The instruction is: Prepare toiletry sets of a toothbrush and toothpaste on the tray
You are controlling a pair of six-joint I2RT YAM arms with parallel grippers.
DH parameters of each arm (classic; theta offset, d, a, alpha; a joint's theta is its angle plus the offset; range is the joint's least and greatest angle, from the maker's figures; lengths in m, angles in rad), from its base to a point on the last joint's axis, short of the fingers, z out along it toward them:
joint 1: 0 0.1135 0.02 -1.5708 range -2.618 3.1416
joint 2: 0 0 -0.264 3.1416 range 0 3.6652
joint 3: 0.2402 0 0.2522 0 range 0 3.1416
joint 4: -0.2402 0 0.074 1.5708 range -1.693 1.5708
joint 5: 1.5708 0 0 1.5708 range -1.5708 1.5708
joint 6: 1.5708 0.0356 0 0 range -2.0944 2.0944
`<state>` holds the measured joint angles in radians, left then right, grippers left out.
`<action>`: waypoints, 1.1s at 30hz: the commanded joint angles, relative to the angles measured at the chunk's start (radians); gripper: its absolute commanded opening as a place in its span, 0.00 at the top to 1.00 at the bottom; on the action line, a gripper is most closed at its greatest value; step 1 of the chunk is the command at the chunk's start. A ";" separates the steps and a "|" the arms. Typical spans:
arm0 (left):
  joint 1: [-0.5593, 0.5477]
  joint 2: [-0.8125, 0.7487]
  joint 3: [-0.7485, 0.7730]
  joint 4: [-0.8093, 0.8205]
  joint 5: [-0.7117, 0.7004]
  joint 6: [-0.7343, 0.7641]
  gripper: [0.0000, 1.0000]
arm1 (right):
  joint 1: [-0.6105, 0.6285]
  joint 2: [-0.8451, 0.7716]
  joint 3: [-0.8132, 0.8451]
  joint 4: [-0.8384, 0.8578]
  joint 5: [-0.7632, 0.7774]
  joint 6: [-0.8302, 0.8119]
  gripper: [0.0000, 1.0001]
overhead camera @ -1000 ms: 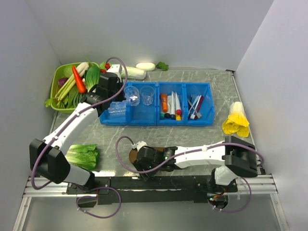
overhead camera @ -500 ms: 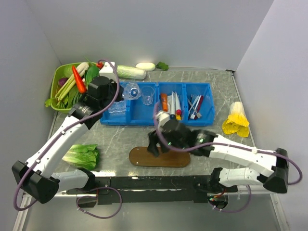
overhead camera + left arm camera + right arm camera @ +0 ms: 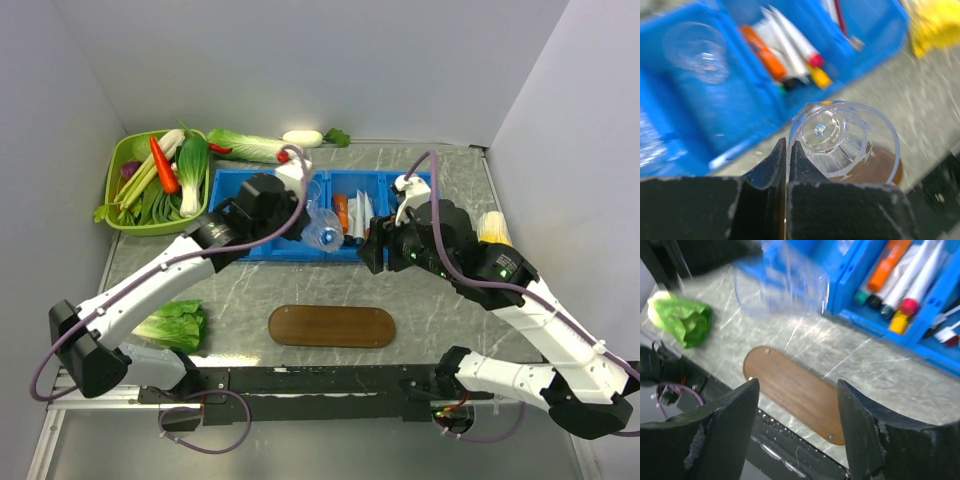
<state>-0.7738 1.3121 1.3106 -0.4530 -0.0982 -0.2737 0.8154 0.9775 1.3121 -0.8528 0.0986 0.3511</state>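
The brown wooden tray point(image 3: 332, 326) lies bare on the table in front of the blue bins point(image 3: 262, 250). White toothpaste tubes point(image 3: 360, 214) lie in the middle bin beside an orange tube point(image 3: 341, 212). They also show in the left wrist view point(image 3: 786, 44) and the right wrist view point(image 3: 918, 266). My left gripper point(image 3: 312, 222) is shut on the rim of a clear plastic cup point(image 3: 840, 136) and holds it in the air over the bins' front edge. My right gripper point(image 3: 378, 252) is open and empty, above the table between bins and tray point(image 3: 796, 390). The toothbrush bin is mostly hidden by my right arm.
A green basket point(image 3: 128, 172) of vegetables stands at the back left. A lettuce point(image 3: 172, 324) lies front left and a yellow bunch point(image 3: 492, 232) lies right of the bins. Another clear cup point(image 3: 697, 47) stands in the left bin.
My left gripper carried the clear cup from the left bin rightward and forward. My right gripper lifted off the tray and swung back right toward the bins.
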 commanded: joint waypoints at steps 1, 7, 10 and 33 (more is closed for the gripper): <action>-0.065 0.027 0.013 0.030 0.080 -0.001 0.99 | 0.004 0.041 0.042 -0.055 0.098 0.026 0.33; -0.104 0.041 -0.017 0.057 0.038 -0.021 0.99 | 0.043 0.115 0.030 -0.031 0.196 0.058 0.35; -0.114 0.049 -0.028 0.063 0.031 -0.025 0.99 | 0.059 0.130 0.007 0.009 0.222 0.071 0.36; -0.134 0.021 -0.108 0.154 0.012 -0.027 0.99 | 0.062 0.248 -0.114 0.170 0.227 0.083 0.83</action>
<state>-0.9031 1.3735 1.2083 -0.3836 -0.0849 -0.2920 0.8726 1.2461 1.2152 -0.7330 0.3161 0.4305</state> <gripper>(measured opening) 0.034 0.283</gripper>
